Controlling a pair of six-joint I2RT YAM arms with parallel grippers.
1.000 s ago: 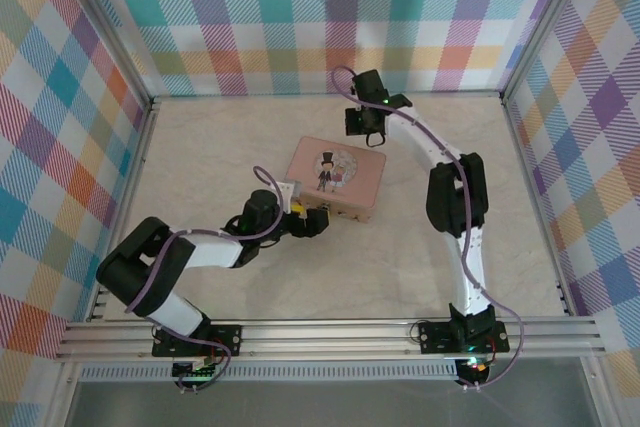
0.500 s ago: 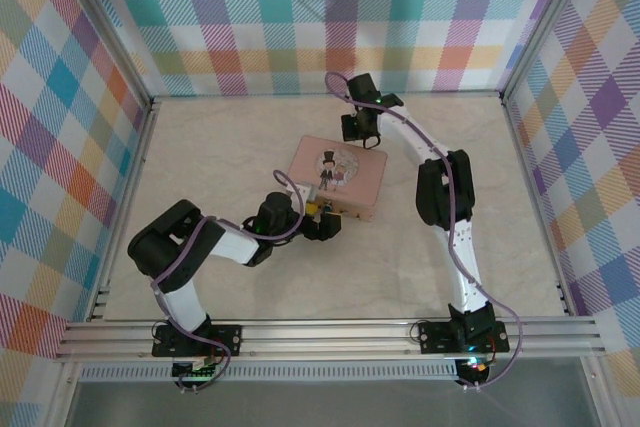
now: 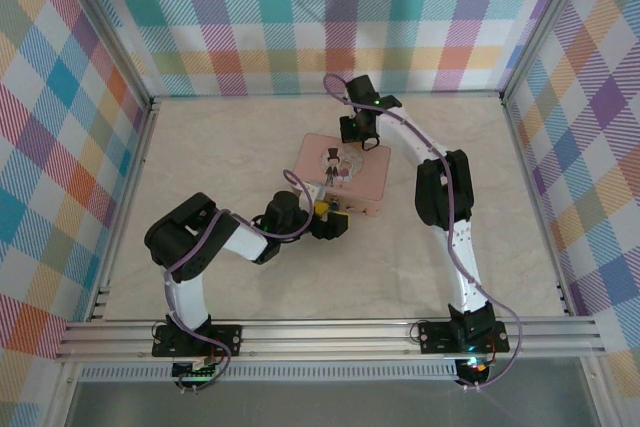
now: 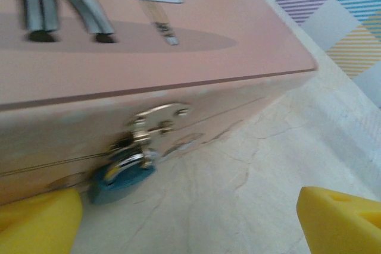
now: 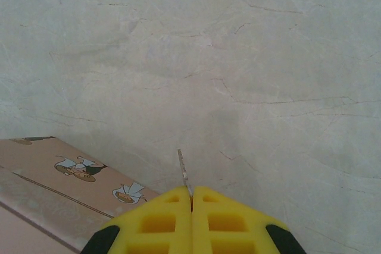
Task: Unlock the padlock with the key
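Padlock (image 4: pixel 122 176): small teal-blue body, hanging from a metal hasp (image 4: pixel 156 120) on the side wall of the pink tin (image 4: pixel 196 34). It sits low on that wall. Cannot tell whether its bottom touches the table (image 4: pixel 238 194), as the left wrist view is blurred. The tin lid above it carries a cartoon figure's grey trouser legs.

Left pincer (image 4: pixel 187 224): released. Its yellow fingers (image 4: pixel 336 218) are spread wide, one at each lower corner of the wrist view, with nothing between them. The padlock is just beside the finger on the picture's left. The pincer is low over the table and faces the hasp wall.

Key (image 5: pixel 183 172): thin pale sliver sticking out from the tips of the right pincer (image 5: pixel 191 197). That pincer is clenched on the key, yellow pads pressed together. The blade points out over bare table, near a corner of the tin.

Top view: the tin lies mid-table. The left pincer is at its near wall and the right pincer at its far edge, so key and padlock are apart with the tin between them.
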